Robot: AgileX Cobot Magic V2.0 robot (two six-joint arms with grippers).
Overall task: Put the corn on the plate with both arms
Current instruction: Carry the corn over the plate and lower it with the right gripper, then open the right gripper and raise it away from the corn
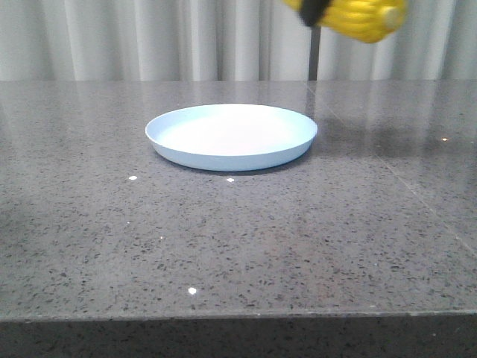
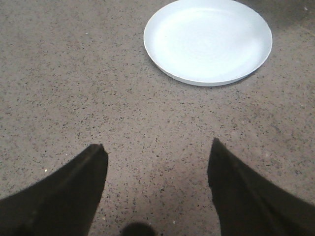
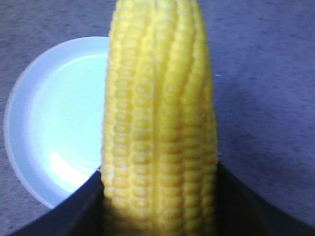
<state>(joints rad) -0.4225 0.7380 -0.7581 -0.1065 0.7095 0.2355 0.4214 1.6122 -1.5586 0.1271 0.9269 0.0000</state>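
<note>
The yellow corn [image 1: 358,16] hangs high at the top right of the front view, above and to the right of the plate [image 1: 231,136], with a dark finger across it. In the right wrist view the corn [image 3: 160,118] fills the middle, and my right gripper [image 3: 160,184] is shut on its sides. The pale blue-white plate [image 3: 44,123] lies on the table below and to one side of the cob. My left gripper [image 2: 157,157] stands open over bare table, short of the plate [image 2: 209,42], with nothing between its fingers. It does not show in the front view.
The speckled grey stone table [image 1: 238,239] runs to a front edge near the bottom of the front view. A pale curtain [image 1: 149,37] hangs behind it.
</note>
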